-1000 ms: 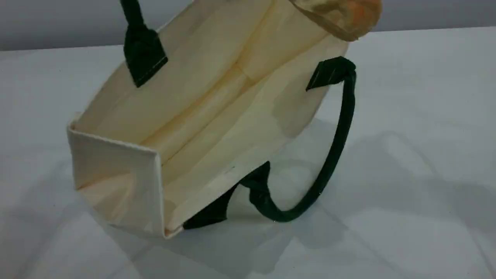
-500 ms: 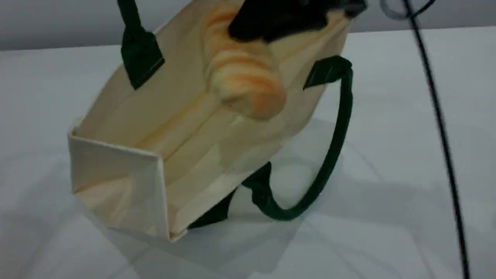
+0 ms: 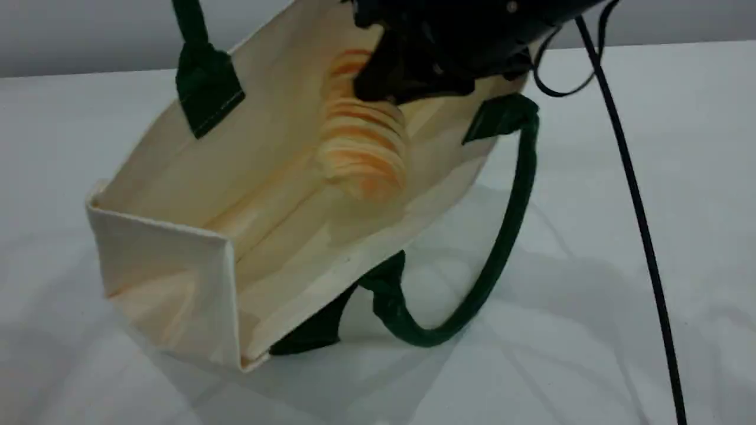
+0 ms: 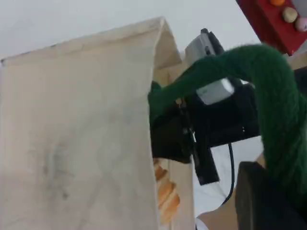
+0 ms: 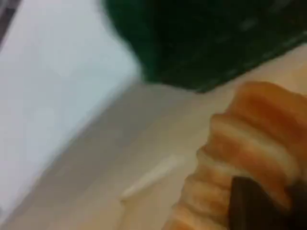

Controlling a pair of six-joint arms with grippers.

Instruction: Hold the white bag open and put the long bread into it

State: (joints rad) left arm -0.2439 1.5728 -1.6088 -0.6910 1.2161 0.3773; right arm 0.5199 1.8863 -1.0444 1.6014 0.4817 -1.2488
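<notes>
Left gripper (image 4: 268, 201) clenched on the bag (image 3: 177, 177) handle (image 4: 268, 91); right gripper (image 3: 413, 82) inside the rim at the bread (image 3: 363, 147), grip unclear

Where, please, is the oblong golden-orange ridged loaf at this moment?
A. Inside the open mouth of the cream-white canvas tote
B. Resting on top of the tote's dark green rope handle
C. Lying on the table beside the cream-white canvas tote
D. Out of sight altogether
A: the oblong golden-orange ridged loaf sits between the inner walls of the cream-white canvas tote, under the right pincer.
</notes>
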